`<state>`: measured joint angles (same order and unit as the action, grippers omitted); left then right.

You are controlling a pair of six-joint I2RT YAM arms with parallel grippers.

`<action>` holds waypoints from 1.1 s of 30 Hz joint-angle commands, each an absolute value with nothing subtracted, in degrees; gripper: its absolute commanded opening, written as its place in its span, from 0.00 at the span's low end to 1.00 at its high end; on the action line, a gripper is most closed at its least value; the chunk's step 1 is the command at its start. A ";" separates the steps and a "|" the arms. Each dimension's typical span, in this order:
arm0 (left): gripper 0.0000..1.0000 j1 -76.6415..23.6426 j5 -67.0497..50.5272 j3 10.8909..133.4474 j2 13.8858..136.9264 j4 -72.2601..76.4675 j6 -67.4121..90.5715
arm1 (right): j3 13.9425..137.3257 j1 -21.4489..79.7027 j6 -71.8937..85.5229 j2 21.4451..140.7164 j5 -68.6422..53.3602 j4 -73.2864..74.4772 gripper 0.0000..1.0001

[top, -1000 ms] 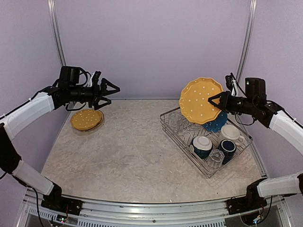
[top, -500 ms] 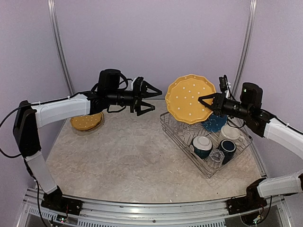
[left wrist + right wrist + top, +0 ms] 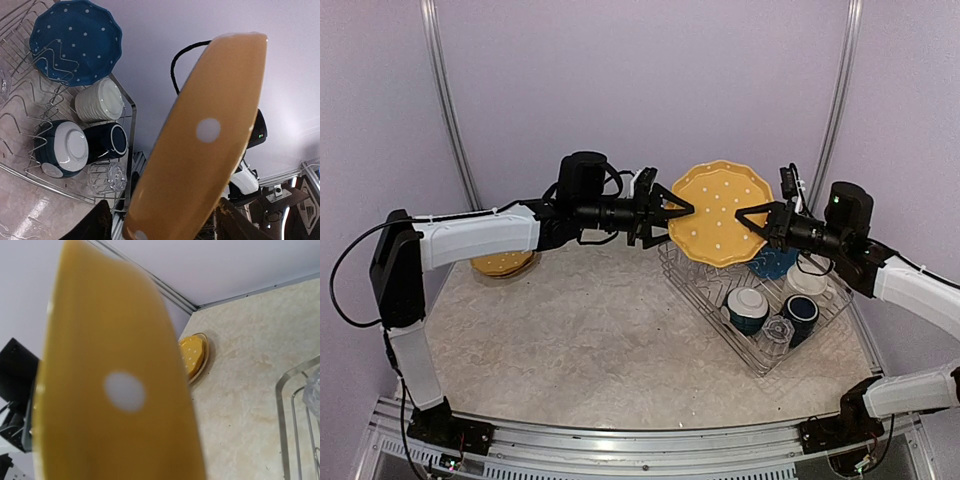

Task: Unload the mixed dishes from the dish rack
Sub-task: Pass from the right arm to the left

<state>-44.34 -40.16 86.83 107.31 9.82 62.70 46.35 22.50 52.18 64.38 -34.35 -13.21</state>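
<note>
My right gripper is shut on the right rim of an orange white-dotted plate and holds it upright in the air above the dish rack's far left corner. My left gripper is open, with its jaws on either side of the plate's left rim. The plate fills the right wrist view and hides that gripper's fingers. In the rack are a blue dotted plate, a cream mug, a navy mug, a teal bowl and two clear glasses.
A stack of orange plates lies on the table at the far left, partly behind the left arm; it also shows in the right wrist view. The rack stands at the right of the marbled table.
The left arm has swung right, from above the stacked plates to the held plate's left rim. The right gripper has carried the plate a little left.
</note>
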 commanded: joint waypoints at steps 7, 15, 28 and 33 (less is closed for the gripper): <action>0.42 -44.82 -35.77 89.38 108.19 10.60 61.07 | 46.47 24.00 55.34 62.27 -35.23 -24.43 0.00; 0.12 -44.78 -33.07 91.28 108.29 6.15 59.64 | 46.26 24.55 53.92 62.13 -33.66 -22.46 0.00; 0.00 -39.89 -31.48 84.45 100.42 2.44 58.05 | 48.64 24.50 47.68 63.59 -29.11 -13.74 1.00; 0.00 -32.01 -32.34 75.48 92.25 -3.32 54.95 | 50.56 24.45 41.12 62.17 -25.24 -6.77 1.00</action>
<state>-38.54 -32.93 79.88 100.90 -1.85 57.08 47.18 24.16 48.42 64.20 -29.43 -11.90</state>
